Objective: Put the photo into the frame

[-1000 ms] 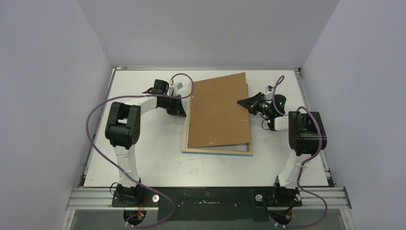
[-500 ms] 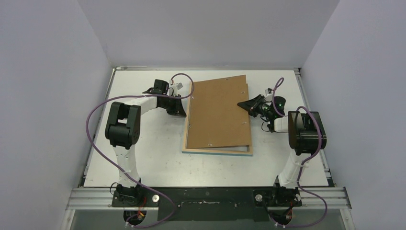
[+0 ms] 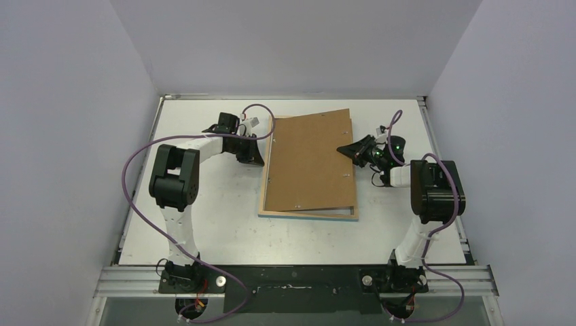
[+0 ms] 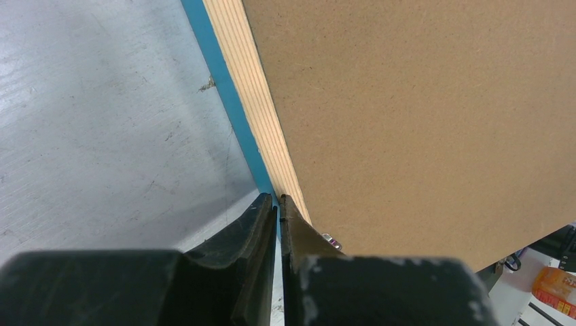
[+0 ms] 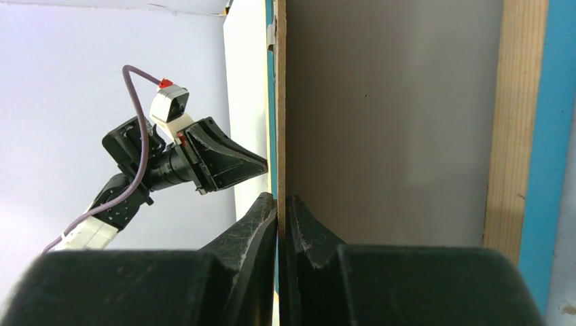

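While the large rectangular picture frame (image 3: 309, 214), light wood on its upturned back with a thin bright-blue border, lies flat on the white table (image 3: 204, 231), one set of fingers stands at each of its long sides. Left gripper (image 4: 277, 199): fingers pressed together, nothing visibly held, tips at the frame's blue left edge. Right gripper (image 5: 278, 197): fingers pinched onto the right edge of the plain brown rectangular backing board (image 3: 309, 159), which lies askew over the frame with that edge raised off the wood. Beneath the raised board, beyond the right fingertips, only a shadowed grey surface shows; the photo cannot be made out. Farthest out, the board's right corner projects past the frame's far edge.
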Tool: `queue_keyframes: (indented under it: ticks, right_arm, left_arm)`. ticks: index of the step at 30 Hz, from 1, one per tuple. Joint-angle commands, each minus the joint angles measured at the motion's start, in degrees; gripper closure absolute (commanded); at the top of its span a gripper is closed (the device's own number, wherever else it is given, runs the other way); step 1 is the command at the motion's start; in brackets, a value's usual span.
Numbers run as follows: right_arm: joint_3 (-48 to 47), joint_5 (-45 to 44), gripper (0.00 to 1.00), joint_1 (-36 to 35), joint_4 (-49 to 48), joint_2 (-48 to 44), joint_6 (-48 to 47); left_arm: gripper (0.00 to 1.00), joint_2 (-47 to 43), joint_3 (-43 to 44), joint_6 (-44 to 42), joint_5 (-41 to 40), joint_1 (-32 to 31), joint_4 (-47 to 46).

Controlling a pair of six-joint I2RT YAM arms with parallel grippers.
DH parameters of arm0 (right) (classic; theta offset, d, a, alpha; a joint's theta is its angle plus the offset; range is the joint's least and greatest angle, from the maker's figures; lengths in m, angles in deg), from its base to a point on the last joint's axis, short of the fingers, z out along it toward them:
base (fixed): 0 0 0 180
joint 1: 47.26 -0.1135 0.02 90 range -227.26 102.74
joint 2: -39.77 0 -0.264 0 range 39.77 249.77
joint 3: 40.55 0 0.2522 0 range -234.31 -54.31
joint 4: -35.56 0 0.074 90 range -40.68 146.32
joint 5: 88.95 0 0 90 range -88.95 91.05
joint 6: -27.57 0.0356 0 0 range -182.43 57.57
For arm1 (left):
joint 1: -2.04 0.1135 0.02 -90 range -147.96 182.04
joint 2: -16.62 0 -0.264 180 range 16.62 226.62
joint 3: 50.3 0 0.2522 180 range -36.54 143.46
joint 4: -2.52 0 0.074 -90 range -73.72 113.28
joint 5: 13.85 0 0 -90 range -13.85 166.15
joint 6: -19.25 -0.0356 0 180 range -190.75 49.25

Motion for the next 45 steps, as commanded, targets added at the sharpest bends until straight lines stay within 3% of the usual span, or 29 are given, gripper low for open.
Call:
queue_keyframes:
  ticks: [1, 17, 21, 27, 32, 33, 35, 45]
  right_arm:
    - [0.4, 0.5, 0.95, -0.3, -0.1, -3.8, -1.7]
    - [-3.5, -1.4, 0.94, -4.2, 2.3, -1.0, -4.6]
    - [-5.8, -3.6, 0.80, -4.3, 11.7, -2.4, -11.0]
    - [-14.7, -13.2, 0.51, -6.5, 38.0, -4.5, -29.6]
    - [-23.9, -21.9, 0.19, -9.6, 54.0, -3.4, -39.2]
    - [-25.3, -23.0, 0.06, -10.1, 56.1, -3.0, -40.2]
    - [-27.2, -25.1, 0.10, -11.0, 60.1, -2.3, -41.9]
    - [-31.1, -35.6, 0.10, -13.0, 69.4, -2.9, -45.3]
  left_arm:
    - [0.94, 0.3, 0.4, -0.3, 0.4, -0.3, -0.7]
    - [0.95, 0.6, 0.5, -0.2, 0.9, -0.2, -0.8]
    - [0.96, 0.8, 0.7, -0.4, 1.0, -0.2, -0.5]
    - [0.96, 0.7, 0.7, -0.3, 1.1, -0.2, -0.5]
    - [0.97, 0.8, 0.7, -0.1, 1.4, -0.2, -0.7]
    - [0.97, 0.7, 0.8, -0.1, 1.4, -0.2, -0.6]
    - [0.97, 0.6, 0.9, -0.1, 1.5, -0.1, -0.5]
    - [0.97, 0.5, 0.9, -0.3, 1.7, 0.2, -0.3]
